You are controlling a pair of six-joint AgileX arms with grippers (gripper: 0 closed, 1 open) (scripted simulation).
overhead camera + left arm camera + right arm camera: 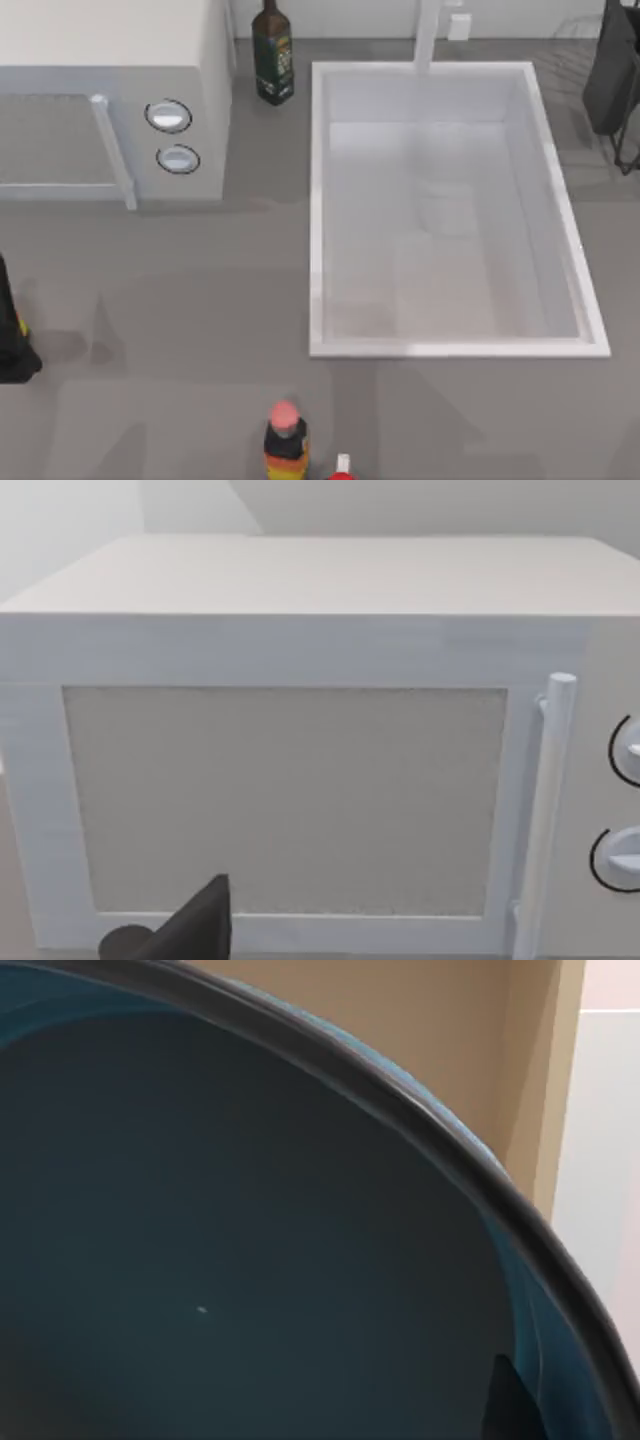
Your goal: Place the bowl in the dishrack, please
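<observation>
My right wrist camera looks straight into the bowl (250, 1250), its teal hollow facing the lens, rim arcing across; being round, it has no long axis. I judge I'm carrying it; next comes finding the dishrack. My right pincer's grip I cannot tell.

I am working over a kitchen counter, rendered in simulation. The sink (450, 210), a deep white rectangular basin set into the grey countertop (200, 300), is my landmark. Left of the sink stands a white microwave (110, 100) with a bar handle and two round knobs. Just beyond the sink's far left corner stands a dark bottle (272, 55). On the near side of the sink stands a sauce bottle (286, 440) with a pink cap.
</observation>
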